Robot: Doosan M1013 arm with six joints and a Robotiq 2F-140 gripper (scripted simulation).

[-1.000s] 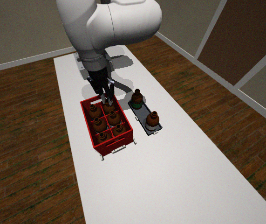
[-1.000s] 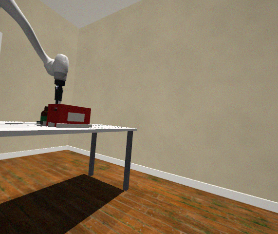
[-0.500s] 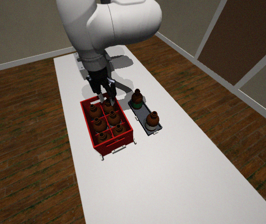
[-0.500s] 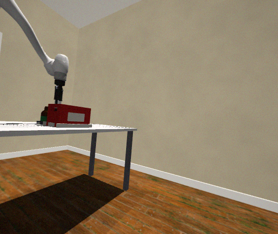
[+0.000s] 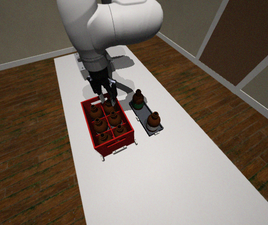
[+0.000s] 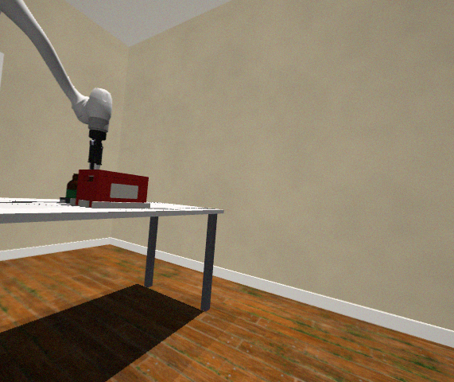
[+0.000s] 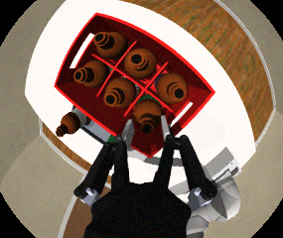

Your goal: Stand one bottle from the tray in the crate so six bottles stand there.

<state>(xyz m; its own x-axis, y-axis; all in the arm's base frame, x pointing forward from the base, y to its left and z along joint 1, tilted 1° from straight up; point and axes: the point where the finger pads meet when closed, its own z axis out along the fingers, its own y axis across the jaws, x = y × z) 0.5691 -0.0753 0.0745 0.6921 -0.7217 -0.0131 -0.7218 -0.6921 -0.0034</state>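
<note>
The red crate (image 5: pixel 109 125) stands on the white table with a brown bottle in each cell; it also shows in the wrist view (image 7: pixel 137 86) and in the side view (image 6: pixel 111 188). My gripper (image 5: pixel 107 100) hangs straight down over the crate's far right cell. Its fingers are open on either side of the neck of the bottle (image 5: pixel 108 104) standing in that cell, as the wrist view shows for the gripper (image 7: pixel 144 134) and the bottle (image 7: pixel 148 114). The dark tray (image 5: pixel 146 118) lies right of the crate with two upright bottles, one green-banded (image 5: pixel 138 98) and one white-banded (image 5: pixel 153 120).
The arm's base plate (image 5: pixel 80 65) sits at the table's far end behind the crate. The table edges run close to the crate on the left and to the tray on the right. In the side view the gripper (image 6: pixel 95 164) stands just above the crate's rim.
</note>
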